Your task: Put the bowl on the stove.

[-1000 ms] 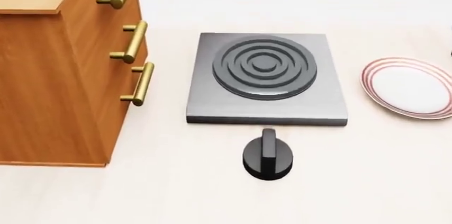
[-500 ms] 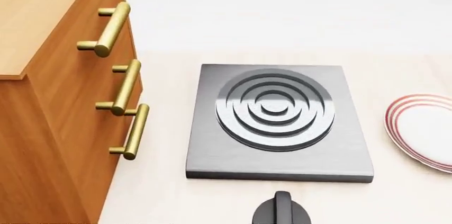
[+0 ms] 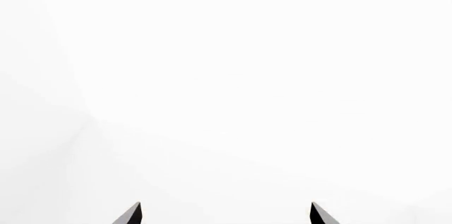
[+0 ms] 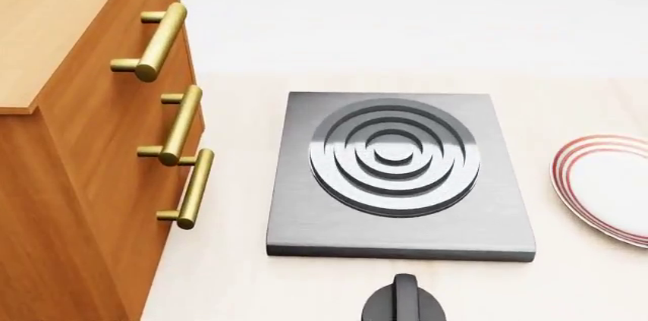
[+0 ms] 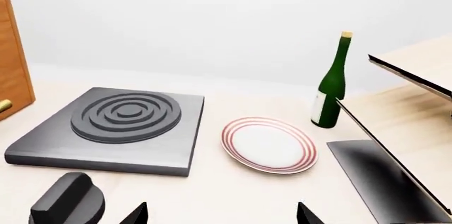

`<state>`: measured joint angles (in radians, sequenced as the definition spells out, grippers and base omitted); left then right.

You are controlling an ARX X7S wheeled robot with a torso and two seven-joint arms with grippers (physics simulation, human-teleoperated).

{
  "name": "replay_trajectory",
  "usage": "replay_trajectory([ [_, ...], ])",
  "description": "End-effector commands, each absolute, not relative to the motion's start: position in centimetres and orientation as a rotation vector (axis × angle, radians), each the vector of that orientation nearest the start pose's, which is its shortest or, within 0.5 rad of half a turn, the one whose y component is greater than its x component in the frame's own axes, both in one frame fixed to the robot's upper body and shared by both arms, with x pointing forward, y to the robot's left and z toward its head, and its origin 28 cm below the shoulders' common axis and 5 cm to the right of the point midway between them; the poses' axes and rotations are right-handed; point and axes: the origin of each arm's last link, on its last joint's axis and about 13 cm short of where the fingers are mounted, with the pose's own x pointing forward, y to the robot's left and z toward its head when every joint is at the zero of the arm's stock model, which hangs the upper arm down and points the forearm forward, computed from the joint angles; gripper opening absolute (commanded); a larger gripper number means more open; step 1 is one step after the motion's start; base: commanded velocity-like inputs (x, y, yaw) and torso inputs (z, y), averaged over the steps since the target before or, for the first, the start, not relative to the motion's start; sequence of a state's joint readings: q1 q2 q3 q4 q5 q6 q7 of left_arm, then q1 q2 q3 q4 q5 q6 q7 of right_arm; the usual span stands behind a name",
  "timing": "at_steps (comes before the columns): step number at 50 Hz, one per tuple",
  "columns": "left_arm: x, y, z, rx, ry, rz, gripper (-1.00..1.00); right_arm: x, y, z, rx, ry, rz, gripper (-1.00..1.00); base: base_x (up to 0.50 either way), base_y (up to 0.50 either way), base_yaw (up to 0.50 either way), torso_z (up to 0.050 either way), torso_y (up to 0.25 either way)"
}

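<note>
left gripper (image 3: 224, 214): only two dark fingertips show in its own wrist view, spread wide apart with nothing between them. It's pointed at blank white, so no object can be placed relative to it.

drawer cabinet (image 4: 71, 146): wooden, brass handles, off to the far side of the stove from the right gripper. Only a sliver of it shows in the right wrist view.

stove (image 5: 113, 126): ahead of the right gripper and off toward the cabinet side. Burner rings are bare, nothing sitting on them.

knob (image 5: 67, 200): black, loose on the counter just in front of the stove, close beside the right gripper's tips.

right gripper (image 5: 222, 214): two fingertips poke into its wrist view, well apart, holding nothing. So spread, empty.

plate (image 5: 268, 144): white with red rings, straight ahead of the right gripper and near it, just beside the stove, not touching. Nothing on it.

bottle (image 5: 332, 83): green, upright, past the plate, next to a light wooden shelf-like thing (image 5: 416, 65) whose shape I can't really make out.

bowl: honestly can't find it in any of the three views, so where it sits is anybody's guess.

progress: looks like basically nothing done yet. Stove empty, both grippers empty. Left to do, I'd say: find the bowl, grab it, carry it over, set it on the burner.
</note>
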<state>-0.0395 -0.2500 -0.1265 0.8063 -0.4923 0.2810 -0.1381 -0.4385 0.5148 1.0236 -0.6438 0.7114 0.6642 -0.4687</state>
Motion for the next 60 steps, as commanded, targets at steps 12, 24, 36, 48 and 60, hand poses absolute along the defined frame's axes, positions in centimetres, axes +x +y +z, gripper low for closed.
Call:
replay_trajectory([
  [12, 16.4, 24.6, 20.5, -0.277, -1.092, -0.037, 1.0, 8.6, -32.6, 17.0, -0.089, 0.336, 0.005, 1.0, 0.0, 0.0, 0.0, 0.0, 0.0],
  [24, 16.4, 24.5, 20.4, -0.275, -1.088, -0.041, 1.0, 7.7, -33.5, 16.8, -0.046, 0.397, -0.061, 1.0, 0.0, 0.0, 0.0, 0.0, 0.0],
  [36, 16.4, 24.4, 20.3, -0.274, -1.085, -0.045, 1.0, 7.4, -33.9, 16.5, -0.032, 0.4, -0.109, 1.0, 0.0, 0.0, 0.0, 0.0, 0.0],
  [48, 16.5, 24.3, 20.1, -0.272, -1.082, -0.049, 1.0, 8.7, -34.1, 15.3, -0.052, 0.458, -0.143, 1.0, 0.0, 0.0, 0.0, 0.0, 0.0],
  [60, 16.5, 24.4, 20.1, -0.269, -1.081, -0.047, 1.0, 12.0, -34.1, 13.9, -0.076, 0.518, -0.175, 1.0, 0.0, 0.0, 0.0, 0.0, 0.0],
])
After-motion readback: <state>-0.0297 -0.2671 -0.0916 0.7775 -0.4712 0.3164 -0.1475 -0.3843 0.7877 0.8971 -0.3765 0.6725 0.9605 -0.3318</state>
